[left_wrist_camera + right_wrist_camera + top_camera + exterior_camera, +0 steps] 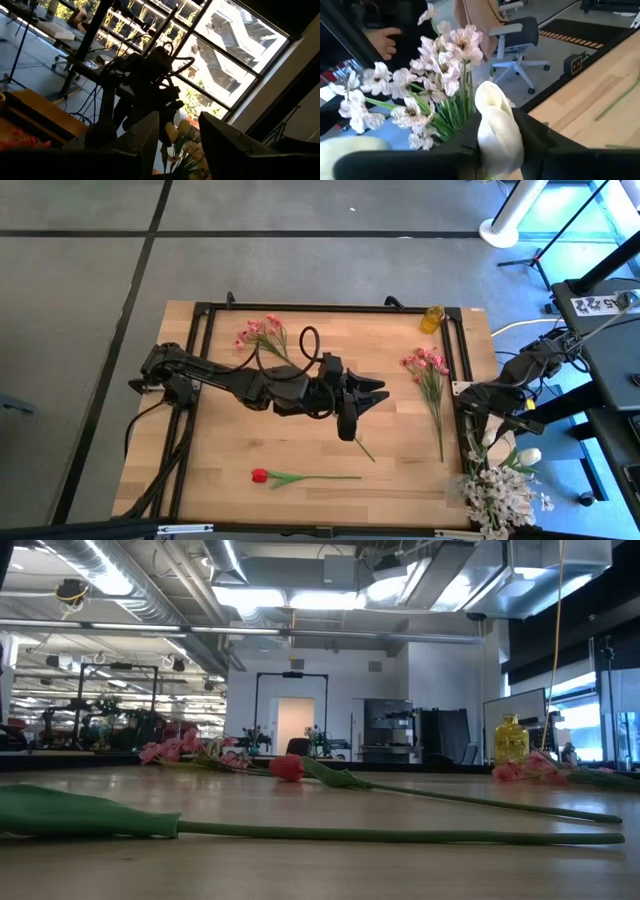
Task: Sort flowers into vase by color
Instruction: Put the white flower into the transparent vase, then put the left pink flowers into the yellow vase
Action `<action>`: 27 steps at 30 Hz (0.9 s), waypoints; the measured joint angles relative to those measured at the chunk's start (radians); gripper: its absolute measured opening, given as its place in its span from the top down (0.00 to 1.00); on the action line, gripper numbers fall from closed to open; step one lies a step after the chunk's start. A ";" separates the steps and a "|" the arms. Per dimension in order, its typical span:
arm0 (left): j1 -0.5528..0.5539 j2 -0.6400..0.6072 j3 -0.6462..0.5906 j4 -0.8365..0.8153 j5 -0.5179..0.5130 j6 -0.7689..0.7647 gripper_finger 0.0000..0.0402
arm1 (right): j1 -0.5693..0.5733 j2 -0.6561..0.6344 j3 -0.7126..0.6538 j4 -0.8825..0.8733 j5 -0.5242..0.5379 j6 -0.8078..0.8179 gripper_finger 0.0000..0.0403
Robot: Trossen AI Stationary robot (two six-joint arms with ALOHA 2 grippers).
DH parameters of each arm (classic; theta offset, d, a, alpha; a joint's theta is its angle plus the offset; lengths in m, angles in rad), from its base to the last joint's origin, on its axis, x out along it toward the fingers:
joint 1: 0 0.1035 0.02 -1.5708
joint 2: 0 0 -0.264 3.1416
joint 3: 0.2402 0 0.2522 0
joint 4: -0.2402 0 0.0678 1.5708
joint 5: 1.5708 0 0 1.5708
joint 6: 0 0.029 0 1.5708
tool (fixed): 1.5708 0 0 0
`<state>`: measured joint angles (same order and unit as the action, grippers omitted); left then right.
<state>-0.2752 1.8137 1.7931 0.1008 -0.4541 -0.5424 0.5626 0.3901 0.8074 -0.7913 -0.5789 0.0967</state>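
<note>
A white tulip (497, 127) is pinched between the fingers of the right gripper (495, 145) at the table's (300, 450) four o'clock corner, just beside a bunch of white blossoms (427, 75). The left gripper (365, 395) is held near the table's centre with its fingers spread and nothing between them. A red tulip (300, 476) lies at six o'clock, pink sprays at eleven (260, 332) and two o'clock (428, 370), a yellow bottle (432, 318) at one
</note>
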 joint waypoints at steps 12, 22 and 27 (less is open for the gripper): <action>0.059 -0.002 0.000 -0.179 -0.056 -0.144 0.66 | 0.000 0.007 0.126 -0.055 0.118 0.005 0.35; 0.121 -0.001 -0.014 -0.902 -0.182 -0.771 0.66 | 0.000 0.007 0.241 -0.117 0.307 0.044 0.02; 0.213 -0.001 -0.136 -1.215 -0.123 -1.161 0.66 | 0.000 0.007 0.301 -0.126 0.517 0.050 0.06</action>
<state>-0.0621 1.8126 1.6570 -1.1142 -0.5771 -1.7037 0.5626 0.3967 1.1086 -0.9171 -0.0620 0.1467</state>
